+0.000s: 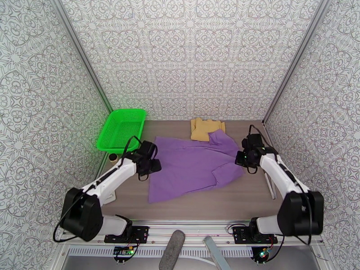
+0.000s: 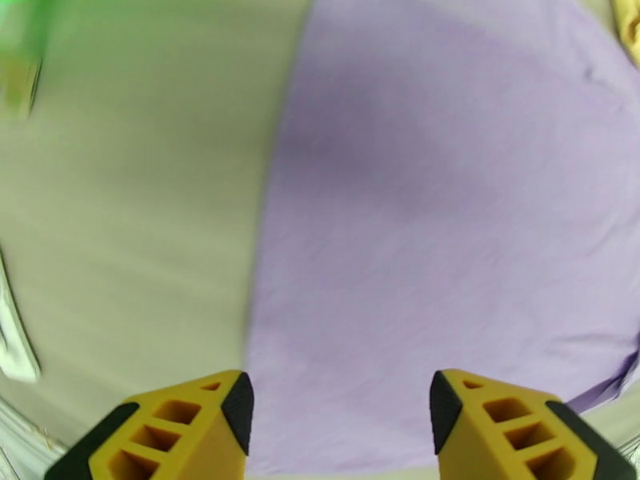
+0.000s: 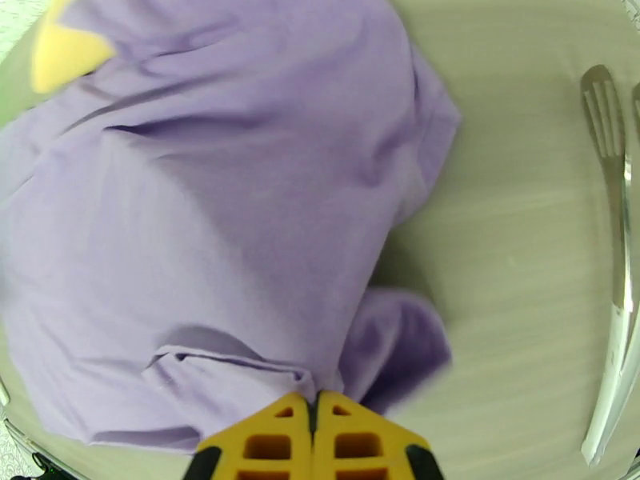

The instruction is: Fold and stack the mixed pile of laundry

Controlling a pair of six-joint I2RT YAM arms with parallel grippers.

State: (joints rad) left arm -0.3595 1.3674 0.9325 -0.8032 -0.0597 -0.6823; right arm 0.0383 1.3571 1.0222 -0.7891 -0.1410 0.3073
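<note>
The purple T-shirt (image 1: 193, 166) lies spread over the middle of the table, its right side bunched into folds (image 3: 240, 234). Behind it sits the mustard-tan garment (image 1: 204, 128), with the shirt's upper corner lapping over it. My left gripper (image 2: 342, 403) is open, hovering over the shirt's left edge (image 2: 448, 194), nothing between its fingers. In the top view it is at the shirt's left side (image 1: 152, 165). My right gripper (image 3: 314, 414) is shut, pinching a gathered fold at the shirt's right edge, seen from above at the right hem (image 1: 245, 162).
A green mesh basket (image 1: 122, 128) stands at the back left, close to my left arm. Metal tongs (image 3: 616, 234) lie on the bare table to the right of the shirt, beside my right arm (image 1: 271, 185). A white object (image 2: 16, 346) lies at the left.
</note>
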